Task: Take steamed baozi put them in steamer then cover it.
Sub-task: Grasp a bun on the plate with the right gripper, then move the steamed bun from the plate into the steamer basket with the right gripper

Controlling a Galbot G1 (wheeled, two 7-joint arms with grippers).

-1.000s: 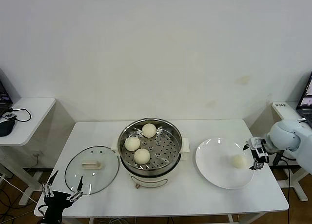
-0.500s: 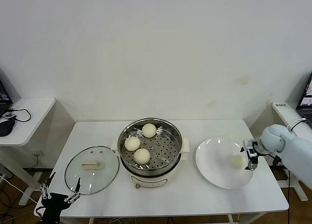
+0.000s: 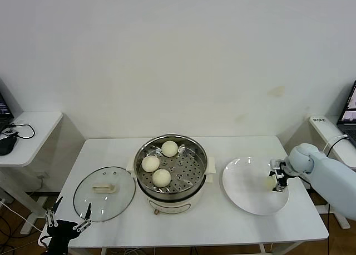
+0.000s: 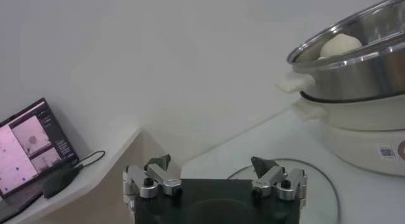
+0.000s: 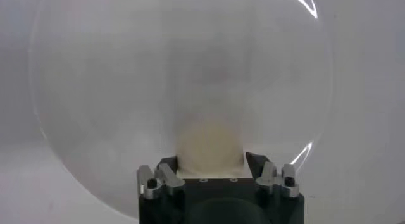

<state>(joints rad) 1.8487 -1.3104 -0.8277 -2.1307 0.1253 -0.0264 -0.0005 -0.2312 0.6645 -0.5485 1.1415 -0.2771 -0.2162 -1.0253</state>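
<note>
The right pincer (image 3: 277, 176), its jaws spread open, straddles the last baozi (image 5: 209, 143) on the plate (image 3: 245, 194), nothing gripped yet.

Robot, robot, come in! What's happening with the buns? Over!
Right gripper open around last baozi on plate. Three in steamer. Left gripper parked by cover.

plate (image 5: 95, 86): far rim cut off | baozi (image 5: 209, 146): blurred, base hidden by right end effector (image 5: 212, 171)
</note>
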